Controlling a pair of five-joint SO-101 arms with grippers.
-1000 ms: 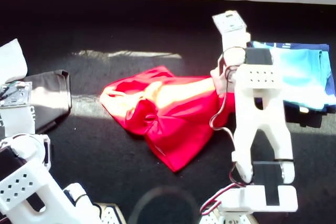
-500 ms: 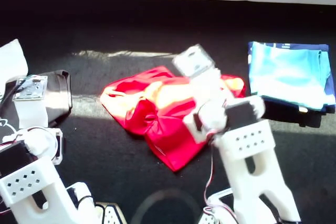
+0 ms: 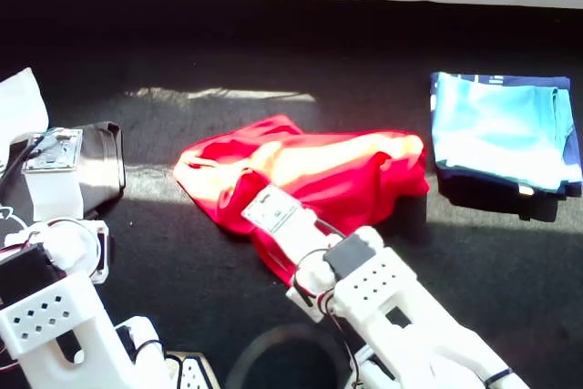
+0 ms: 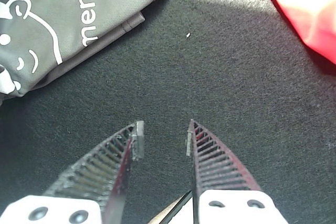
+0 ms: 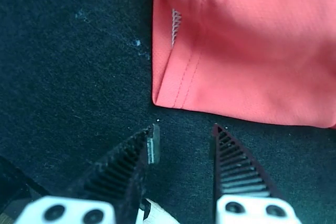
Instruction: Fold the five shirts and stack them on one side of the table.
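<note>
At the bottom of the high view the right arm [image 3: 383, 289] has swung back. A second ago it was stretched out to the stack [image 3: 501, 129] at the right edge, and half a second ago it was crossing the red shirt [image 3: 319, 179]. Now it lies low at lower centre, its wrist over that shirt's near-left part. The right pincer [image 5: 185, 139] is spread and empty. It hangs over bare surface [image 5: 63, 51] just beside a hemmed corner of the red cloth, not touching it. I take this to mean the stack is done with for now and the red shirt is next; the pincer looks lined up to take the hem.

At lower left the left arm [image 3: 46, 307] shifted a little toward the centre and has kept still since. The left pincer [image 4: 164, 139] is also spread and empty above bare surface. The grey shirt [image 4: 63, 19] is near it on one side and the red shirt's edge is farther off on the other.

Farther up, in mid-frame, the red shirt lies crumpled and unfolded, its right end now uncovered. The grey shirt sits at the left edge with a white cloth [image 3: 20, 102] above it. At the right edge the stack holds folded shirts, light blue on top and darker ones beneath. By my judgement the folding is partly done, with at least red and grey left.
</note>
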